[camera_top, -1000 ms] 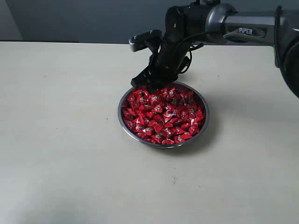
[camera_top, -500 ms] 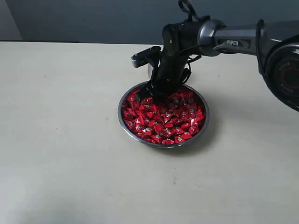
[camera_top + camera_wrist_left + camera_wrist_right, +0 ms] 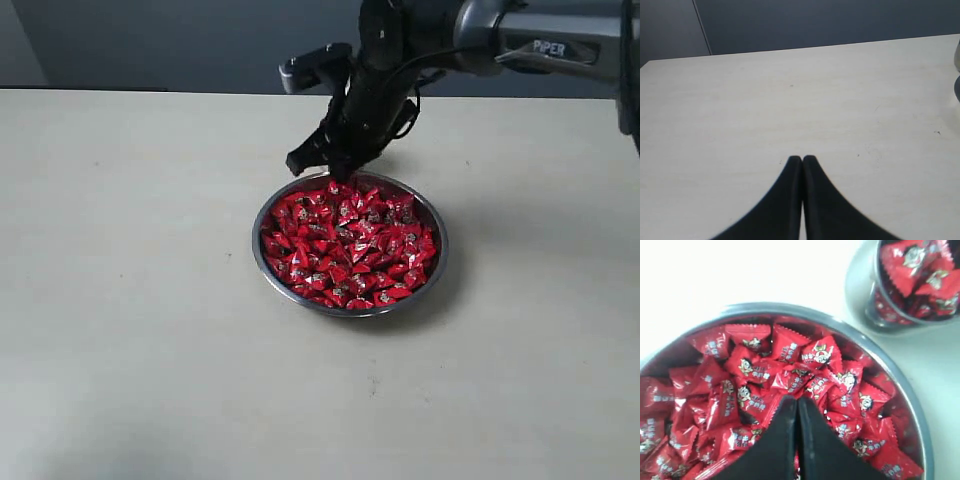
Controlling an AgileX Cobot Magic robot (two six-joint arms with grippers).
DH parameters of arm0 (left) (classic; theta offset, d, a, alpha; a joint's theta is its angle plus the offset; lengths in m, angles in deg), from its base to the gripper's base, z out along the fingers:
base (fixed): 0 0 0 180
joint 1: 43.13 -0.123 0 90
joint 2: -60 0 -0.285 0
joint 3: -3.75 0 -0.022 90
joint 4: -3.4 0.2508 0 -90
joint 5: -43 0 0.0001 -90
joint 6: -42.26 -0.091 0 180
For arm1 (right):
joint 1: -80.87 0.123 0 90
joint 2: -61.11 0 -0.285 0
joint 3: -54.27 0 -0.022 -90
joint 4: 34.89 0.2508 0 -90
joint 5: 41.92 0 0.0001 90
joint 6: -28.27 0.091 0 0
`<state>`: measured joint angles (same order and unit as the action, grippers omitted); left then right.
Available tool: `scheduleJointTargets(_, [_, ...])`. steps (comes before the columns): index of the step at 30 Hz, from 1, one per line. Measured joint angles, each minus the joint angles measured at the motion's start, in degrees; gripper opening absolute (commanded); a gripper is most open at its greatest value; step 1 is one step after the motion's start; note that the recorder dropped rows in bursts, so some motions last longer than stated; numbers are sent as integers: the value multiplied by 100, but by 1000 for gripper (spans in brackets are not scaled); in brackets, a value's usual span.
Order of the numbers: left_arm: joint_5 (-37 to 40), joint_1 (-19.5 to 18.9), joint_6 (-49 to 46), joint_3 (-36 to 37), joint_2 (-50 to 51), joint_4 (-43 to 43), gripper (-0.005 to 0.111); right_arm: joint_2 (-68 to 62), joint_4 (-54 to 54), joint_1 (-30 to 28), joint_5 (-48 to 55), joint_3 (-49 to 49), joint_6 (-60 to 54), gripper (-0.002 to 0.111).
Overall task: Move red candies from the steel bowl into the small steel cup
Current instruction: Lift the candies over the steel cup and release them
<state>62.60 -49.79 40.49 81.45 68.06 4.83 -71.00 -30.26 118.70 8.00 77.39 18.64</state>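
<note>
Red candies (image 3: 348, 245) fill the steel bowl (image 3: 785, 308), with more in the small steel cup (image 3: 860, 290) just beside it. Over the bowl, the right jaws are pressed together with nothing seen between them. The left jaws are closed too.

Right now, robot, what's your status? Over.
Left pincer shut over table. Right pincer shut above bowl, no candy seen in it. Candies fill bowl, some in cup. Nothing in the way.

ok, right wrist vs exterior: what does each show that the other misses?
Right wrist only: the small upright steel cup, with red foil-wrapped candies inside, beside the wide shallow steel bowl. Exterior only: the right arm and the bowl's full outline; the arm hides the cup. Both: the bowl heaped with candies, and the shut right pincer over them.
</note>
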Motion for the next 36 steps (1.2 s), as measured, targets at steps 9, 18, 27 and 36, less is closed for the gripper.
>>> scheduleJointTargets(9, [0,0,0,0,0,0,0,342,0,-14,-1336,0,135,0])
scheduleJointTargets(18, [0,0,0,0,0,0,0,-379,376,-561,-2895,35,515,0])
scheduleJointTargets(27, [0,0,0,0,0,0,0,-676,456,-561,-3172,35,515,21])
scheduleJointTargets(36, [0,0,0,0,0,0,0,-571,469,-561,-3034,35,515,44])
